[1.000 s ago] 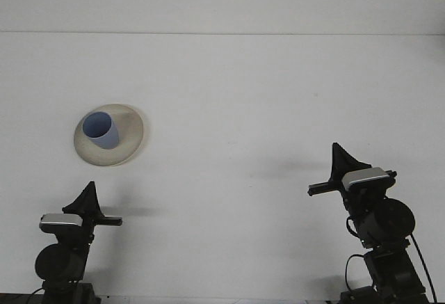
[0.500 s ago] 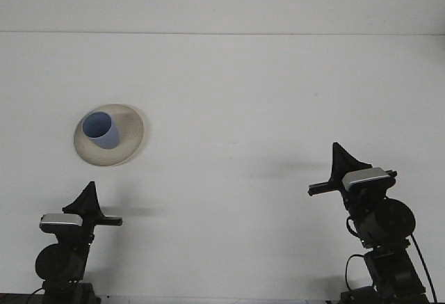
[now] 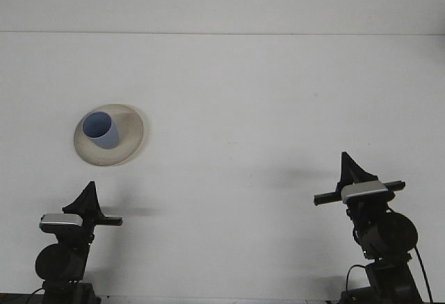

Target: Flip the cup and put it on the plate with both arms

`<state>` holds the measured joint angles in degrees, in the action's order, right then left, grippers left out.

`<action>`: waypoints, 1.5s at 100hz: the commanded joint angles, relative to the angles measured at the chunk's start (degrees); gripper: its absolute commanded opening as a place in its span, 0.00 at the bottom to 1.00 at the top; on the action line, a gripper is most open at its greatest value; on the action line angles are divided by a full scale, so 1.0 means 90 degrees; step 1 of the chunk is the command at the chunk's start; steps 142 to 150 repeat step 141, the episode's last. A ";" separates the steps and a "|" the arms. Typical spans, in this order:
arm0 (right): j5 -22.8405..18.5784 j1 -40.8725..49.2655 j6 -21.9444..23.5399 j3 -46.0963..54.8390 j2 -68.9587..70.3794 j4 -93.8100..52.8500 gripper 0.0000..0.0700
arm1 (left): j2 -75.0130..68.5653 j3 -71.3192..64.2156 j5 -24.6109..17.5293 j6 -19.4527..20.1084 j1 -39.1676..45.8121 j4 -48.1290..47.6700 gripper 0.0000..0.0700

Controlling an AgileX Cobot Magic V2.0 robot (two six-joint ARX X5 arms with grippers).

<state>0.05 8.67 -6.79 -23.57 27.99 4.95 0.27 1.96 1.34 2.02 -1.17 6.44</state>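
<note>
On a plain white table [image 3: 243,109], seen from a camera that looks forward from the robot's side, a blue cup [image 3: 101,130] stands upright with its open mouth facing up. It sits on a round, cream-coloured plate [image 3: 127,139], a little left of the plate's middle. Plate and cup lie in the left half of the table, about midway between the near and far edges.

At the near left corner, the left tool [image 3: 89,194] shows as a single dark, pointed shape that rises from a grey and black arm. It stands on the near side of the plate and apart from it, touching nothing. From this angle I cannot tell whether its fingers are together or apart.

At the near right, the right tool [image 3: 350,167] shows as a similar dark point above a thin black crossbar and a grey block. It is well apart from the plate and cup, far over on the other side of the table. It also touches nothing, and I cannot tell whether its fingers are together or apart.

A faint grey shadow lies on the table just beside each tool. The far edge of the table meets a pale wall [image 3: 222,1].
</note>
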 commanded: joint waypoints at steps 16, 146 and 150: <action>-0.0024 -0.0566 -0.0823 0.1280 -0.1802 -0.0228 0.00 | 0.0000 -0.0129 0.0015 -0.0015 0.0002 0.0085 0.02; -0.0359 -0.1178 -0.1226 0.2538 -0.3104 -0.0075 0.00 | -0.0002 -0.0129 0.0015 -0.0015 0.0002 0.0104 0.02; -0.0359 -0.1178 -0.1226 0.2538 -0.3104 -0.0075 0.00 | -0.0002 -0.0129 0.0015 -0.0015 0.0002 0.0104 0.02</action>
